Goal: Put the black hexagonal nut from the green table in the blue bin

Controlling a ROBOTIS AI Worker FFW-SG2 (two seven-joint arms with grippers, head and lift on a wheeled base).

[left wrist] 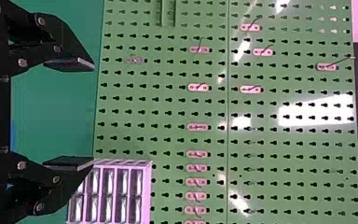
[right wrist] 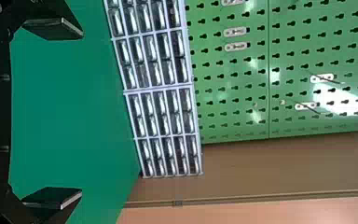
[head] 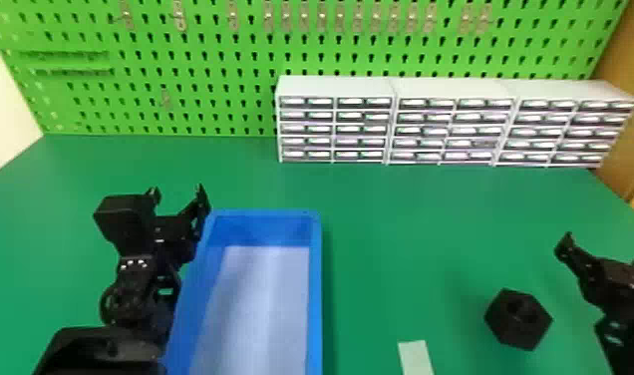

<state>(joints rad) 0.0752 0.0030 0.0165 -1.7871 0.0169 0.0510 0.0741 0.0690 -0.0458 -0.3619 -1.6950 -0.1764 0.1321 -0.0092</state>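
The black hexagonal nut (head: 518, 319) lies on the green table (head: 381, 214) at the right, its hole visible on the upper face. My right gripper (head: 605, 249) is just beyond it to the right in the head view, apart from it; in the right wrist view the right gripper (right wrist: 81, 113) has widely parted fingers and nothing between them. The blue bin (head: 315, 289) stands left of the nut, with a pale bare floor. Beside the bin's left wall is my left gripper (head: 179, 192), open; in the left wrist view the left gripper (left wrist: 94, 113) holds nothing.
A white strip (head: 415, 356) lies on the table between bin and nut. White drawer cabinets (head: 336, 87) line the back right, before a green pegboard (head: 221, 60) with metal hooks. A brown panel (head: 630, 99) rises at the far right.
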